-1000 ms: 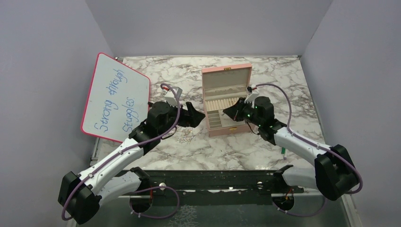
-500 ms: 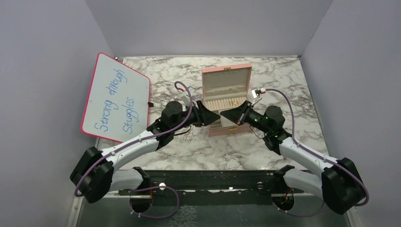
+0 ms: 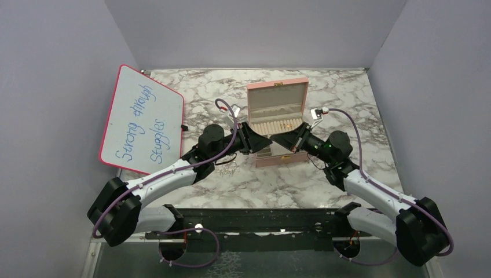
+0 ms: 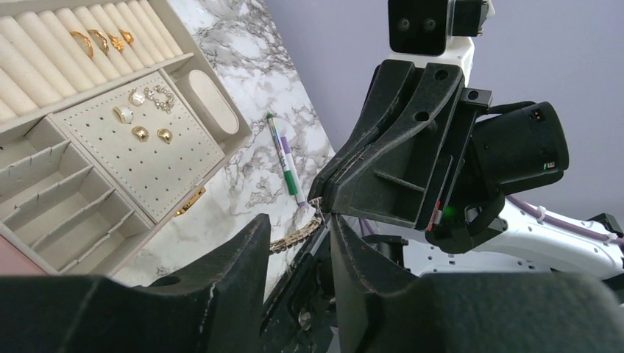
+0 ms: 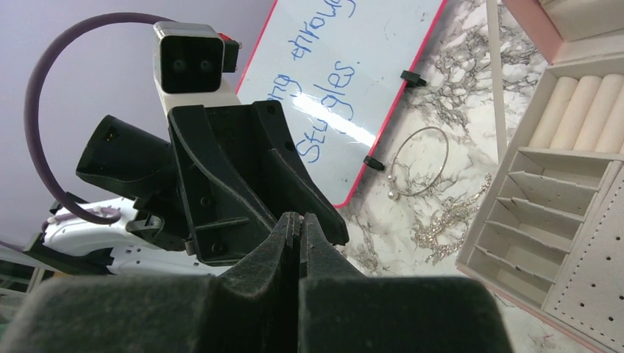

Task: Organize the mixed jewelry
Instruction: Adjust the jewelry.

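Handover point is above the front-left part of the box (image 3: 277, 86), with both grippers nose to nose there.

right gripper (image 4: 321, 197): fingers pressed together, pinching one end of the chain (image 4: 294, 237). The right wrist view shows no gap between its pads.

chain: thin links. It runs from that pinch, slanting down and toward the left gripper (image 4: 299, 224), straight into its gap. The long axis is slantwise to the left gripper's gap, so it lies across the left fingers, not along them. The lower end goes out of sight behind the left fingers, so I can't tell how much hangs below.

left gripper: jaws part spread, one finger on each side of the chain, no contact visible. It holds nothing.

Judgement: left is the arm to take it. It only has to pinch, no reach needed. The risk is a thin chain lying across the gap, so the pads may close past it or catch just a link or two. Right should hold on until left's grip shows.

Other jewelry:
- hoop (image 5: 419, 162) and a tangled sparkly piece (image 5: 450, 219) on the marble (image 5: 471, 66), just left of the box
- rings (image 4: 88, 42) on the rolls (image 4: 29, 66) inside the box
- studs (image 4: 140, 131) on the pad (image 4: 147, 173) inside the box

pen (image 4: 283, 158) lies right of the box and is not part of the job.
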Available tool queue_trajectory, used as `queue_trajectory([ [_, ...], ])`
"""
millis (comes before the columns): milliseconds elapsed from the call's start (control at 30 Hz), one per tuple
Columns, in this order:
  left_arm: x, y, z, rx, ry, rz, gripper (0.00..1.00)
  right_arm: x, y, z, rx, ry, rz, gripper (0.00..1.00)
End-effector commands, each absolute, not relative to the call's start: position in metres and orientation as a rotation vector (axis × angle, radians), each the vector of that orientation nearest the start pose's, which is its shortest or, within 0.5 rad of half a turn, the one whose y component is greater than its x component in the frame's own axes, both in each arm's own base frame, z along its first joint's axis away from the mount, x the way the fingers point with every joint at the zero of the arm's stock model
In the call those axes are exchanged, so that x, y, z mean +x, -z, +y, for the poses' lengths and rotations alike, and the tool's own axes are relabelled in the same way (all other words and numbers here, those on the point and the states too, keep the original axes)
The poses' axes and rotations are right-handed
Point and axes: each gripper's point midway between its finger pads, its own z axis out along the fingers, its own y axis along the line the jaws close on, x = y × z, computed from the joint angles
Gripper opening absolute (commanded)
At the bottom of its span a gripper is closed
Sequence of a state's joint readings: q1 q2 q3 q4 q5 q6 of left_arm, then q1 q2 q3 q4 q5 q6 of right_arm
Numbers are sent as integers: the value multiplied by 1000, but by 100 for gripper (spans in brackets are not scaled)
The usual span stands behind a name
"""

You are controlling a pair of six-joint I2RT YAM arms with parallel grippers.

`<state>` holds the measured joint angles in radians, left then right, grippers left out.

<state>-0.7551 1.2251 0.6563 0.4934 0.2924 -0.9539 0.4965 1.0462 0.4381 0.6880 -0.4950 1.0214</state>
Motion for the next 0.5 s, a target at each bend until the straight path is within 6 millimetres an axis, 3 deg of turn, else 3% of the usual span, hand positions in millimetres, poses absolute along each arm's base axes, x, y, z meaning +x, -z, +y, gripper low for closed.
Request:
queue_trajectory([
  [0,237,-266,-337,96,1512,1784,38,231,-252,263,-53,-1577,1706,5],
  [100,237,-270,-336,114,1499,1763,42,231,-251,263,-57,-1571,1713,5],
  [233,239,-275,-331,119,1469,1734,59,232,-251,263,-60,-1565,1717,5],
  [300,239,-277,-329,124,1459,1722,63,232,-250,263,-59,-1564,1720,5],
  [367,238,-279,-329,128,1459,1714,61,232,-250,264,-59,-1566,1722,5],
  [467,238,-280,-329,137,1457,1710,43,232,-251,264,-57,-1568,1721,5],
])
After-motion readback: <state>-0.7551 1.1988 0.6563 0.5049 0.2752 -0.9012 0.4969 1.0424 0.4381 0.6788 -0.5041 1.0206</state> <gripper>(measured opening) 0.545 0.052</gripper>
